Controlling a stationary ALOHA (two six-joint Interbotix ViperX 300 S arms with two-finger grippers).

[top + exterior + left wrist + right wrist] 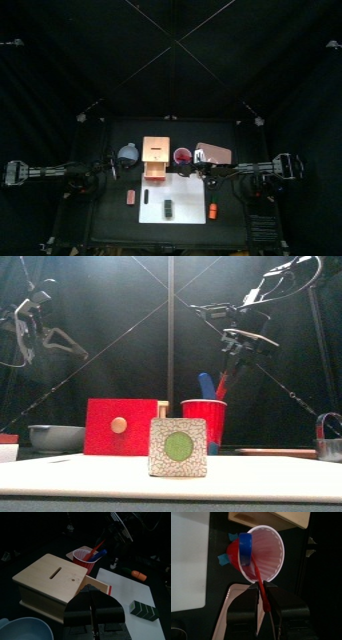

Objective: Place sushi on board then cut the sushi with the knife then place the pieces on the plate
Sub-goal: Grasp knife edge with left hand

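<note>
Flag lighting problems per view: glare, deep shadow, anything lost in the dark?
Top view: white board glares, the sushi only a dark speck on it. Front view: sushi evenly lit, no glare. Left wrist view: wooden box well lit, left gripper in shadow. Right wrist view: red cup bright inside; right gripper, shut on the red knife, a dark silhouette.

4 cameras, all catching the red cup (182, 155). Top: high above, looking down, the cup small. Front: low, level and near, with the sushi (178, 448) standing before the cup. Left wrist: looks over the wooden box (50, 579) toward the cup. Right wrist: very near, sighting along the red knife (262, 597) into the cup's mouth.
</note>
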